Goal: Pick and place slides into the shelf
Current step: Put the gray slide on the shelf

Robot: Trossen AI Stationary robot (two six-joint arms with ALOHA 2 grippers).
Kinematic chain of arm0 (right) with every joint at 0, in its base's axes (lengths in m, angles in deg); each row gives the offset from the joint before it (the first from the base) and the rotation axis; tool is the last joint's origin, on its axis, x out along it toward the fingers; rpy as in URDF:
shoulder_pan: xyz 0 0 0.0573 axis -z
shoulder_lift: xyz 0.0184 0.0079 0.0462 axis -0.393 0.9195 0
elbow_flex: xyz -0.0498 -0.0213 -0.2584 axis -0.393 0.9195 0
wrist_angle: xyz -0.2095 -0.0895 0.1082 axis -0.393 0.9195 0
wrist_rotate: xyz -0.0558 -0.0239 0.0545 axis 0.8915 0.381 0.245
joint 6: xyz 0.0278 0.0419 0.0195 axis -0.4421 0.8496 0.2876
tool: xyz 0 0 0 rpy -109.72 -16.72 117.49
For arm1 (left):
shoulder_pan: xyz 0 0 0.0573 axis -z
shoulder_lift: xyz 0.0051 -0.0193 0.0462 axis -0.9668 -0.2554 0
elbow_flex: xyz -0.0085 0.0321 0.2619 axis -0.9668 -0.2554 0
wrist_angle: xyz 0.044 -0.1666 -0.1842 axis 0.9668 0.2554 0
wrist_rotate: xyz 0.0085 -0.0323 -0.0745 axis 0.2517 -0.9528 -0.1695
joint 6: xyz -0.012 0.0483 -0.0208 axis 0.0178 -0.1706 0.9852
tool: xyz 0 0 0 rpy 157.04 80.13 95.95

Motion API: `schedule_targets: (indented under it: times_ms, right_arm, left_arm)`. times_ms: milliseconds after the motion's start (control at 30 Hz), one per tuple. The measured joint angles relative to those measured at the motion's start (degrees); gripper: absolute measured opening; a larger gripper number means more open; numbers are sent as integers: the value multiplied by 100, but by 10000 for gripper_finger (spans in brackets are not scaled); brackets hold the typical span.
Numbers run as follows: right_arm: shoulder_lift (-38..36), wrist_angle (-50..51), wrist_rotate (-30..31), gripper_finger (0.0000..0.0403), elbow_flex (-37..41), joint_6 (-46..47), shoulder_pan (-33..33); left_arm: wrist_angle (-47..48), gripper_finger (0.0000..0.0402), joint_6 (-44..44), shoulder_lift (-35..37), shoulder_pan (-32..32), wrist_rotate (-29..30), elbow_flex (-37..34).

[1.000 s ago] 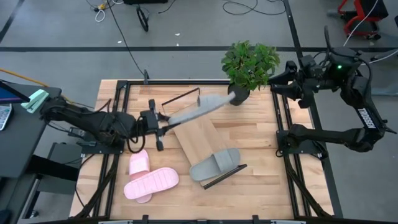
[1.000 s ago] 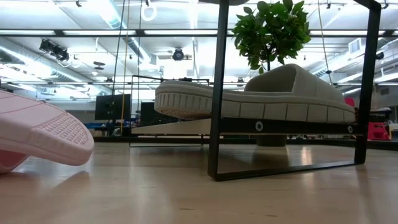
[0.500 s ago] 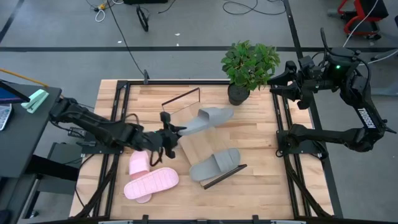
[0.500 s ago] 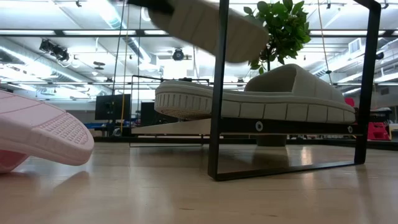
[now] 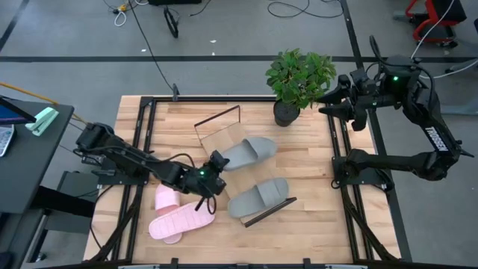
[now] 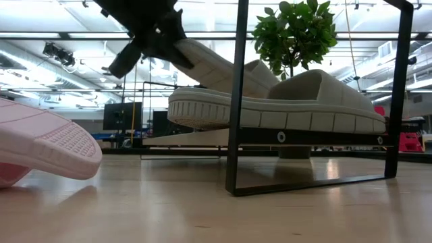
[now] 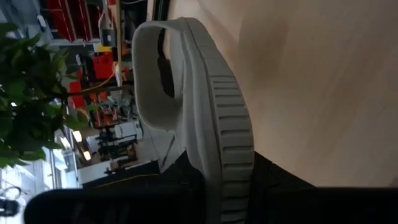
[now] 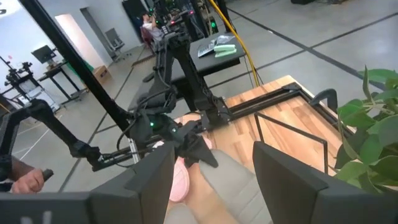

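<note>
My left gripper (image 5: 214, 166) is shut on a grey slide (image 5: 248, 152), which reaches over the far half of the shelf (image 5: 237, 179), a light-wood board with black wire frames (image 6: 236, 101) at its ends. A second grey slide (image 5: 259, 196) lies sole-down on the board's near end. Two pink slides (image 5: 181, 219) (image 5: 166, 196) lie on the table at the near left. My right gripper (image 5: 327, 102) hangs open, high above the far right corner beside the plant. My left gripper pinches the grey slide's heel end (image 7: 229, 186) between its two fingers, one on each flat face of the sole, the ribbed edge showing between them. The fingers come from the table's left, slanting down, along the slide. The slide slopes down from the gripper (image 6: 152, 34); its strap end (image 6: 260, 71) is beyond the other slide.
A potted plant (image 5: 299, 78) stands at the table's far edge, right of the shelf. The shelf's near wire frame (image 5: 270, 209) stands beside the resting grey slide. Bare tabletop (image 5: 314, 172) lies to the right of the shelf.
My left gripper has come down and moved toward the table's right and near edges while rolling about its own line. The grey slide, earlier held high and reaching toward the plant, has turned with it and now slopes low over the shelf board.
</note>
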Motion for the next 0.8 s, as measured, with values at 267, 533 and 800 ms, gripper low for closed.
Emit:
schedule_targets:
  times_ms: [267,533,800]
  right_arm:
    - [68,-2,-2,223,0,0,0]
    - [101,0,-2,215,0,15,-2]
    - [103,0,-4,213,0,63,-2]
  left_arm:
    - [-13,60,435,-2,423,-30,0]
    - [201,60,1039,-4,534,-211,-22]
    - [47,60,1120,-544,481,-217,-22]
